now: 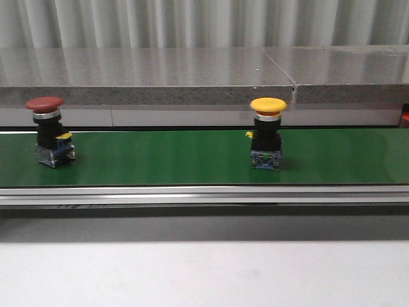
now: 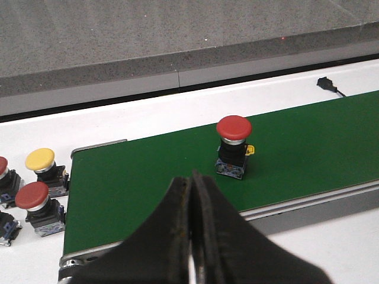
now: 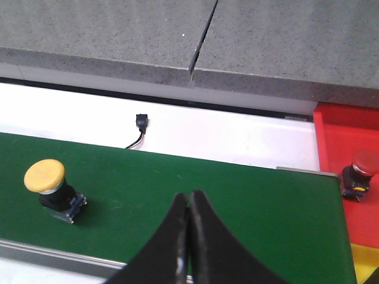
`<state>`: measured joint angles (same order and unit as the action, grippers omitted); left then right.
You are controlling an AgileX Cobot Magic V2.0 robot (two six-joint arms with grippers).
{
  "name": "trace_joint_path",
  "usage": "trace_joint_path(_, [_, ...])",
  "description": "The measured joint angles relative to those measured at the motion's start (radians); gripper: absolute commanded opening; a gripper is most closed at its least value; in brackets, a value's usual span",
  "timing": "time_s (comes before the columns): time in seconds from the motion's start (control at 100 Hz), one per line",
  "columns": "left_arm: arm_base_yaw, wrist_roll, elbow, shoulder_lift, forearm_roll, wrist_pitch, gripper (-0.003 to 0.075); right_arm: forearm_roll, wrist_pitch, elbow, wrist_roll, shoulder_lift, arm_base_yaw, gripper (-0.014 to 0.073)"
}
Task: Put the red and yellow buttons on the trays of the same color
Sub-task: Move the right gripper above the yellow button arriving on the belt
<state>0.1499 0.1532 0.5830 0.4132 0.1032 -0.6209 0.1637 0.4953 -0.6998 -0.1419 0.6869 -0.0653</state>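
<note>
Behind my workspace: grey speckled stone ledge (image 1: 192, 83) with one seam; pale ribbed curtain (image 1: 192, 22) above it; white tabletop (image 1: 204, 275) in front.

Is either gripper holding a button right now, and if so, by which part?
Nothing is held. The left gripper and right gripper are both shut on nothing, above the belt.

two buttons stand upright on the conveyor belt (image 1: 166, 157): one button (image 1: 50, 131) at its left end, the other button (image 1: 266, 133) right of centre, well apart. a stone ledge (image 1: 147, 77) runs behind the belt. a tray (image 3: 346, 148) beyond the belt's right end holds a third button (image 3: 361, 171).
</note>
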Motion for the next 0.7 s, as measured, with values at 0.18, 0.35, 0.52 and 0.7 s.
trace_joint_path(0.18, [0.0,0.0,0.0,0.0,0.0,0.0,-0.002,0.0,0.154,-0.162,0.0,0.147,-0.005,0.0011])
trace_joint_path(0.35, [0.0,0.0,0.0,0.0,0.0,0.0,-0.002,0.0,0.233,-0.266,0.0,0.284,-0.013,0.0305])
trace_joint_path(0.52, [0.0,0.0,0.0,0.0,0.0,0.0,-0.002,-0.003,0.307,-0.347,0.0,0.392,-0.057,0.0545])
trace_joint_path(0.7, [0.0,0.0,0.0,0.0,0.0,0.0,-0.002,-0.003,0.396,-0.417,0.002,0.515,-0.119,0.0556])
